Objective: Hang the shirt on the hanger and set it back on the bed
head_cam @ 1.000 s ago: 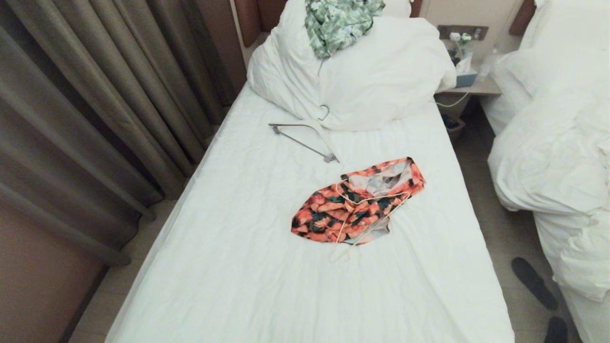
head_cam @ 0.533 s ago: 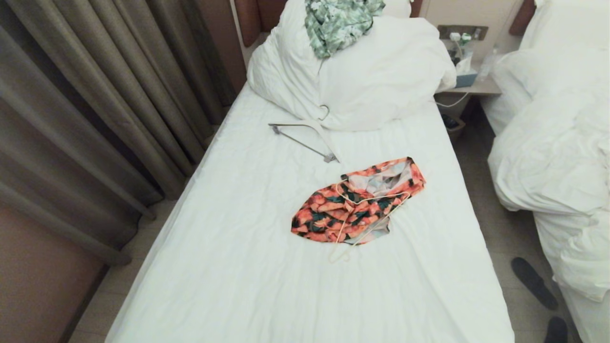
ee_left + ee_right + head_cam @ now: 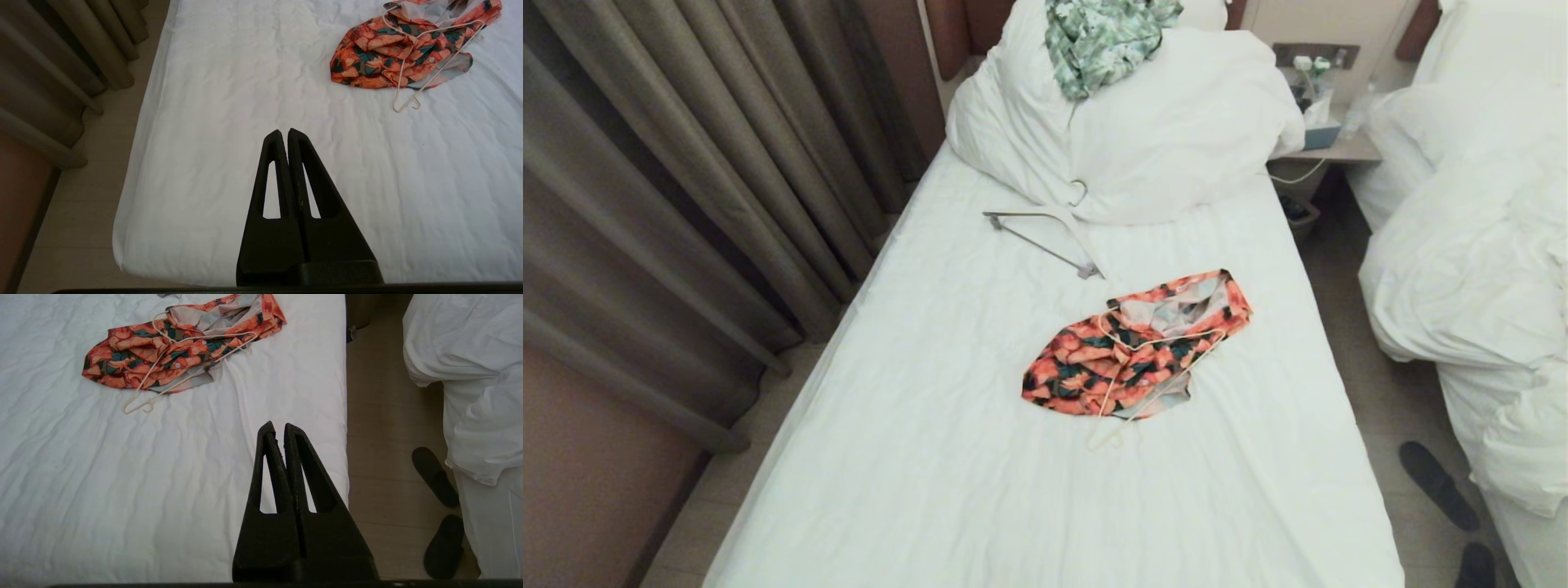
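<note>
Both the left gripper (image 3: 284, 131) and right gripper (image 3: 278, 425) hang pinched closed and empty over the bed's (image 3: 931, 490) near end, the shirt (image 3: 1131, 351) crumpled mid-bed ahead, hanger (image 3: 1152, 371) on top, hook pointing robot-ward.

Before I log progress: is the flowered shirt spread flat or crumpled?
Crumpled: the shirt lies bunched on the bed, the hanger on top.

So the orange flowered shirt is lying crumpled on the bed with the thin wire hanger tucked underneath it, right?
Not quite. The shirt is crumpled on the bed, but the thin hanger lies on top of it, hook resting on the sheet. The head view shows this.
</note>
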Tool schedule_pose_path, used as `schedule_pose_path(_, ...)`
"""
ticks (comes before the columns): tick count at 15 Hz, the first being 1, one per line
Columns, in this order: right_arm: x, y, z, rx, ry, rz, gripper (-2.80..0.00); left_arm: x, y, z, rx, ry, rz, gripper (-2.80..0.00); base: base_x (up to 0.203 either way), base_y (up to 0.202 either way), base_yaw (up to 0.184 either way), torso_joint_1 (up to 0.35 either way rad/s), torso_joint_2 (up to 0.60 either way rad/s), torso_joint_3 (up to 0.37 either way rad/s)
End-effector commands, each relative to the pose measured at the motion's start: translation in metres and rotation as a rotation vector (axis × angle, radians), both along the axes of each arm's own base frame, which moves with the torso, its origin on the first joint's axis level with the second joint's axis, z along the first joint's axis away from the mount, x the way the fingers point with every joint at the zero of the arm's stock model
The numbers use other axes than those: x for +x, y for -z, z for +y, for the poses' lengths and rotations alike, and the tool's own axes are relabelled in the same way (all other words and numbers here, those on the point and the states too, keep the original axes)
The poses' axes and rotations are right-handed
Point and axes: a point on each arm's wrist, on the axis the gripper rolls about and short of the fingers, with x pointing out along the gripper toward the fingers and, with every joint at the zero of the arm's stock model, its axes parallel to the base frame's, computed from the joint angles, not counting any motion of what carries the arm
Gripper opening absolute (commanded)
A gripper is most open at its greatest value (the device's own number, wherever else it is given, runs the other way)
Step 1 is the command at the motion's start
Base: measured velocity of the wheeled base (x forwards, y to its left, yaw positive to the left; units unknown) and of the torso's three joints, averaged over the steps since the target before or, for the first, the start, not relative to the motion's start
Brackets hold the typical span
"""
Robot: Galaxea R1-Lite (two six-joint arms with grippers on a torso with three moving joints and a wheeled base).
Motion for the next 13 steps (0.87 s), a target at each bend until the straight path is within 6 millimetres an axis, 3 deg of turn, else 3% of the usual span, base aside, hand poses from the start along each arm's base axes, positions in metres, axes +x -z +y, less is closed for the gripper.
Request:
schedule_pose_path(1, 0.0002, -0.0001, 0.0, 0.0, -0.001, 0.003, -2.8, 0.0002, -0.0001, 0.0, 0.0, -0.001, 0.003, -2.8, 0.0, 0.0, 0.0, 0.0, 0.0, 0.0)
schedule_pose_path(13, 0.0002, -0.0001, 0.0, 0.0, 0.0, 0.003, -2.8, 0.0002, -0.0001, 0.0, 0.0, 0.001, 0.003, -2.8, 0.0, 0.0, 0.0, 0.0, 0.0, 0.0)
